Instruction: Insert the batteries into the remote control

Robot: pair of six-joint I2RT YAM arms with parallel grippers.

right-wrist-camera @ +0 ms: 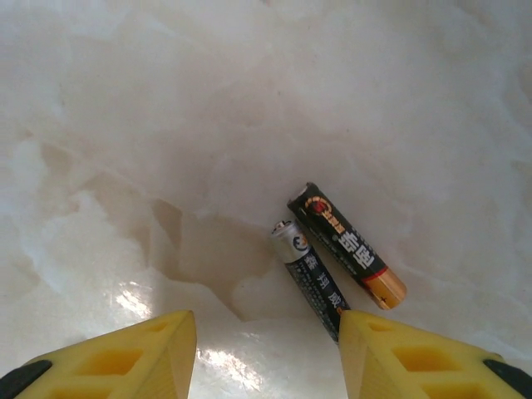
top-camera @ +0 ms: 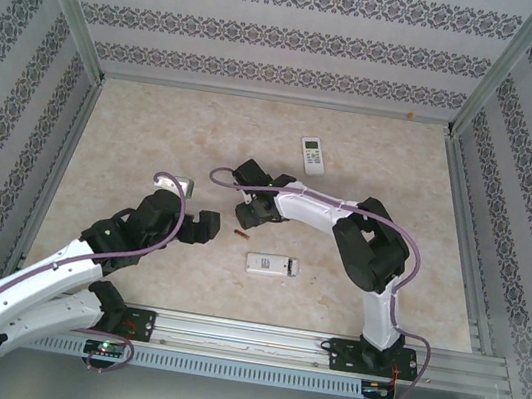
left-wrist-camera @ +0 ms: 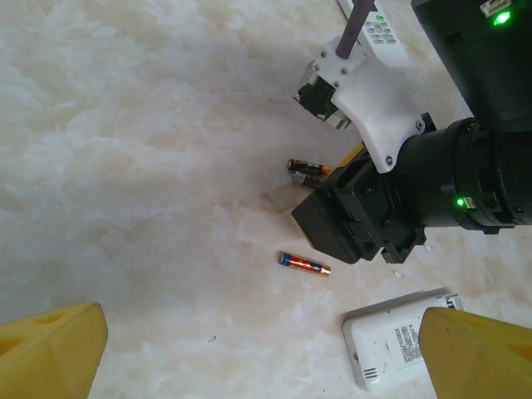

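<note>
Two dark batteries lie side by side on the marble table: one with a gold end and one with a silver end. My right gripper hovers open just above them, its right yellow finger over the silver-ended one's tail. A third, red-and-blue battery lies alone between the arms, also visible from above. My left gripper is open and empty, a little short of it. The white remote lies face down by the left gripper's right finger.
A second white remote lies face up further back. A small silvery piece sits left of the right gripper. The right arm's black wrist hangs close above the lone battery. Patterned walls enclose the table.
</note>
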